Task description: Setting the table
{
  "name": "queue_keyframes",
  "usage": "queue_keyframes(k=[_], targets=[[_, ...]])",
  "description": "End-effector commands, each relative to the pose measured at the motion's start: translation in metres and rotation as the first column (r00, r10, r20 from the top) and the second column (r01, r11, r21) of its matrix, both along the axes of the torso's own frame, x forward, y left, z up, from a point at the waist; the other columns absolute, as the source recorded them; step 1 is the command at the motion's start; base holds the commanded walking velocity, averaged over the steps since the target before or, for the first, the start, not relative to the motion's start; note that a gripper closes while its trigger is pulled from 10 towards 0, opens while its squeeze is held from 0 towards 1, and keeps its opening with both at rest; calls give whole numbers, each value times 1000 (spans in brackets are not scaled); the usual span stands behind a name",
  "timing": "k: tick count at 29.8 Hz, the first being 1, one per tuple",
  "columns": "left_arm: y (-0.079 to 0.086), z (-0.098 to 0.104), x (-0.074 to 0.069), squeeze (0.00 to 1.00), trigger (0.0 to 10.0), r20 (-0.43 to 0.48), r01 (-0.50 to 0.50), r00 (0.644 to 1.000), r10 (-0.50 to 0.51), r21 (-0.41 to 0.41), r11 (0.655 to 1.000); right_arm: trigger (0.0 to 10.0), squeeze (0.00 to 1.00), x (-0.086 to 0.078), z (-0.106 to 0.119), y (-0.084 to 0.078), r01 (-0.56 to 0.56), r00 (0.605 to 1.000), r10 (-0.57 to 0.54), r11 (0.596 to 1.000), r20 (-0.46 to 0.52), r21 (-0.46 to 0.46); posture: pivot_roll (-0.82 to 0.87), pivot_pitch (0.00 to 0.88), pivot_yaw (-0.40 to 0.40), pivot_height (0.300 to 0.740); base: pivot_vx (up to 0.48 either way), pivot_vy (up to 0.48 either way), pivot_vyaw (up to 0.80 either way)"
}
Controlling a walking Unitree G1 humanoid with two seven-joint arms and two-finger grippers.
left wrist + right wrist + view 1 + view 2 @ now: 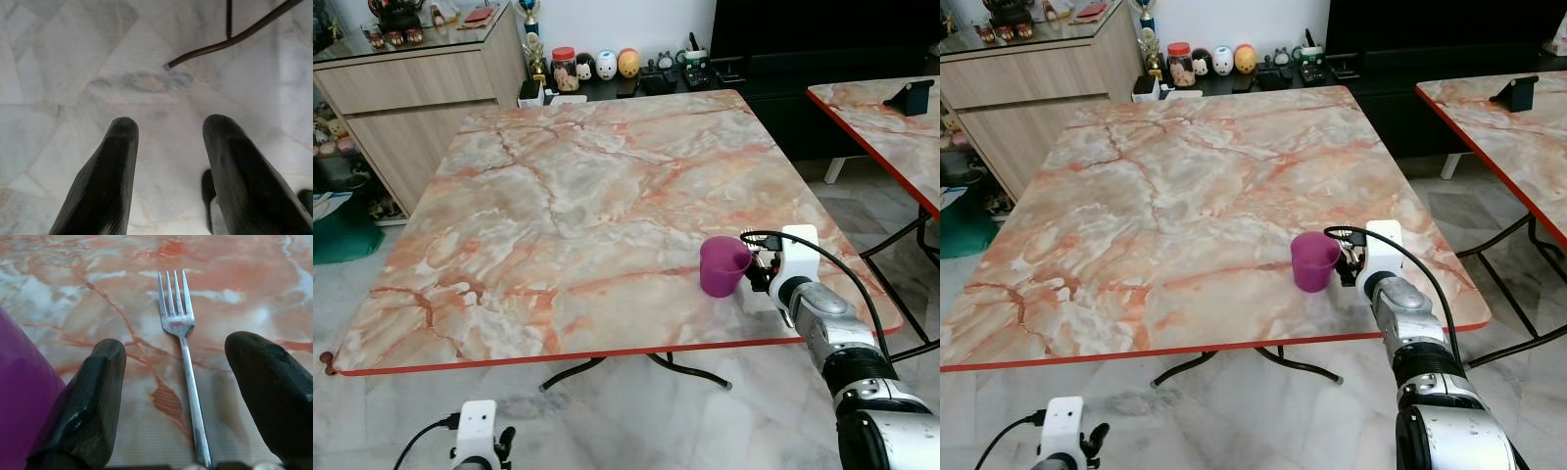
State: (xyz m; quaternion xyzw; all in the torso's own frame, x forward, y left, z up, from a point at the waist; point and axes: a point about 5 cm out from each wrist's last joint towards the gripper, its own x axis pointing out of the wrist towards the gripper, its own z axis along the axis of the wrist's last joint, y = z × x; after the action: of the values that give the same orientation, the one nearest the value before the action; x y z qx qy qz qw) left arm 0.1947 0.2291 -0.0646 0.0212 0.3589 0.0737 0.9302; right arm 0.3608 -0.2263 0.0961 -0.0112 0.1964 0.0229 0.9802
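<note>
On the near right part of the counter (pixel 578 206), a square top of orange-and-white marble pattern with a red edge, stands a purple cup (pixel 723 265), upright and open at the top; its inside cannot be made out. Most of the rest of the top is bare. A second counter (pixel 886 127) of the same pattern stands well apart to the right, with a dark blue object (pixel 911 96) on it. The floor (pixel 636 411) is pale marble tile, and the dark metal legs (pixel 646 367) of the first counter show beneath its near edge.

Along the far wall, a wooden sideboard (pixel 411 98) stands at the far left, with small items on its glass top. A low dark shelf (pixel 636 83) behind the counter carries a red-lidded jar (pixel 565 67), small round figurines (pixel 607 65) and a trophy (pixel 530 29).

The right gripper (pixel 176 396) rests low over the counter, just right of the cup. Its jaws stand wide apart and hold nothing. A metal fork (pixel 183 357) lies flat on the counter between them, tines pointing away from the wrist; neither finger touches it. The cup's wall is just beside one finger (pixel 90 401).

The left gripper (pixel 168 166) hangs well above the floor at the near left, below the counter edge, jaws apart and empty.
</note>
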Motion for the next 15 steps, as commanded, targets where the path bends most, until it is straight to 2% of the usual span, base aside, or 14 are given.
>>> queue_keyframes(k=[1, 15], targets=[[5, -4, -8, 0, 10000, -38, -9, 999, 9, 0, 1000, 10000, 0, 3, 4, 1, -4, 1000, 4, 1000, 8, -12, -77, 0, 83, 714, 0, 0, 0], [-3, -7, -10, 0, 10000, -54, -12, 998, 12, 1, 1000, 10000, 0, 1, -3, -1, 15, 1000, -16, 1000, -18, -25, -69, 0, 80, 714, 0, 0, 0]])
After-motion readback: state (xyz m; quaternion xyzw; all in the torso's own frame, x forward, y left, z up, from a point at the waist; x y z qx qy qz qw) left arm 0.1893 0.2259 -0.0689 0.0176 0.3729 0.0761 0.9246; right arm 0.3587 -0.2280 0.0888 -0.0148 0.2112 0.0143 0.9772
